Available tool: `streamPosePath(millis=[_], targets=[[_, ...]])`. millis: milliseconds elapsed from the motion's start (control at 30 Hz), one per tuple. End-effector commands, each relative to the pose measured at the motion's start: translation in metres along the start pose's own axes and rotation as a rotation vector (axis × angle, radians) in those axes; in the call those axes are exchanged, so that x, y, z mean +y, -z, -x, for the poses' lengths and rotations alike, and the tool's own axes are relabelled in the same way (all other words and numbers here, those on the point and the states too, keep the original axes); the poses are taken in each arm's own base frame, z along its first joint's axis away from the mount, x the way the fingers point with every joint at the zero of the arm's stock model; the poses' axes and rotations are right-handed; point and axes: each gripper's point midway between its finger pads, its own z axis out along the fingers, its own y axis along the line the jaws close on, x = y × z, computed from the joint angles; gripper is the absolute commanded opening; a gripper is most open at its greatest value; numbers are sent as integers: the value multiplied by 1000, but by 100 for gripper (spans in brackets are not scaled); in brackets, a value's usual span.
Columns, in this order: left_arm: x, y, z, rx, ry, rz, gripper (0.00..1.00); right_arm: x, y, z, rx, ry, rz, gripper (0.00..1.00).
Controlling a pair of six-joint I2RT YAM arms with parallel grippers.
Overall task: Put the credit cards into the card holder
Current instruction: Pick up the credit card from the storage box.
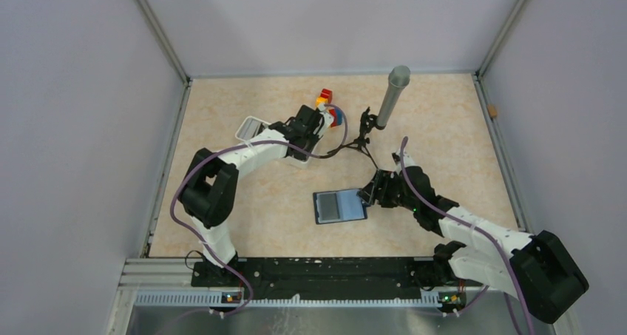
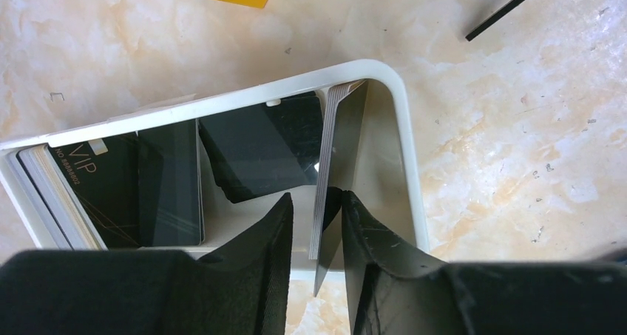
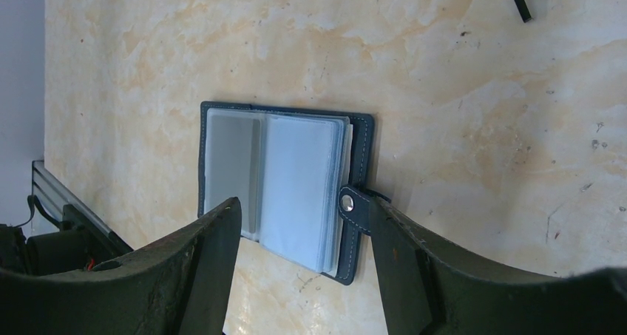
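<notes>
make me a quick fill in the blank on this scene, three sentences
The card holder lies open on the ___.
The right end effector near it is ___.
The left end effector straddles upright credit cards in the ___ tray.
Missing: table; open; white.

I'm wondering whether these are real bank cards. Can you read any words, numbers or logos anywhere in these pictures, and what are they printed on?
"VIP": on a black credit card lying in the white tray.
"NO" followed by digits: a small line beside it on the same card; the digits are too small to read reliably.
The card holder shows no text or logo.
</notes>
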Motion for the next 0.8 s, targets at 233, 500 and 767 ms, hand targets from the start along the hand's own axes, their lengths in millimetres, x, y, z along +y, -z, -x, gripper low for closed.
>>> streamPosePath(millis=[233,500,767], targets=[[10,22,10,-42,13,35,20,6,-1,10,-34,-7,28,63],[-1,33,12,-52,51,-29,0,8,0,11,-35,-8,31,63],[-11,52,11,-71,169,-88,0,11,7,20,-60,-2,22,63]])
